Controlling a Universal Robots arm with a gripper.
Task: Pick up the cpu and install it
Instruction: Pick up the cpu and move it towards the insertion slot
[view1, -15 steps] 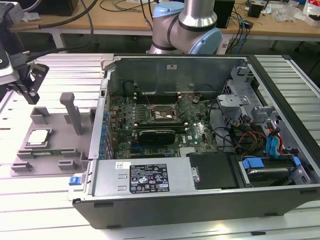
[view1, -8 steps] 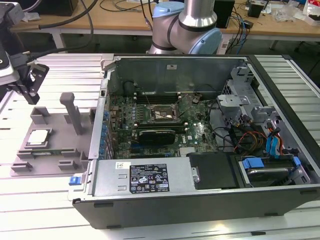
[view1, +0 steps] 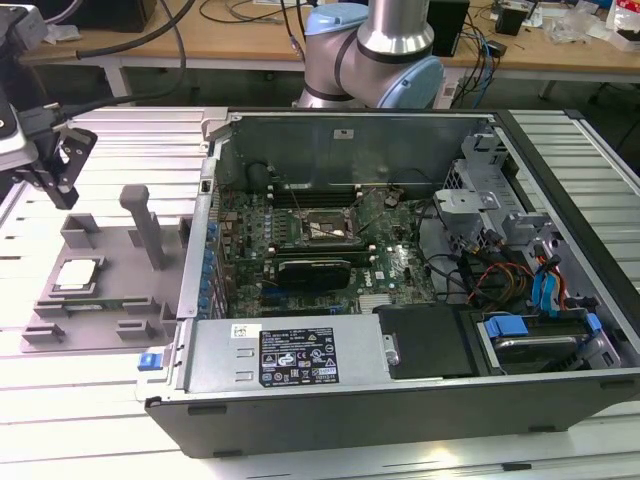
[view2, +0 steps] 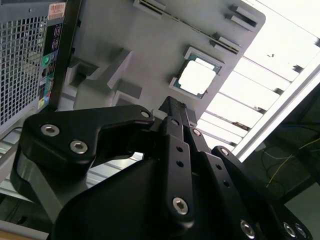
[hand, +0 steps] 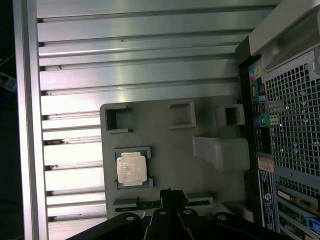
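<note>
The cpu (view1: 78, 273) is a small square chip with a pale silvery top. It lies flat in a recess of the grey plastic fixture (view1: 120, 300), to the exterior view's left of the open computer case (view1: 300, 355). Both wrist views also show the cpu (view2: 196, 77) (hand: 132, 168). My gripper (view1: 64, 192) hangs above the fixture's far left corner, clear of the chip. Its black fingers (view2: 172, 107) are pressed together with nothing between them. The dark socket frame (view1: 322, 230) sits on the motherboard inside the case.
An upright grey post (view1: 145, 225) rises from the fixture between the cpu and the case wall. The arm's base (view1: 375, 60) stands behind the case. Drive bays and cables (view1: 520, 280) fill the case's right end. Ribbed metal table (view1: 90, 400) surrounds the fixture.
</note>
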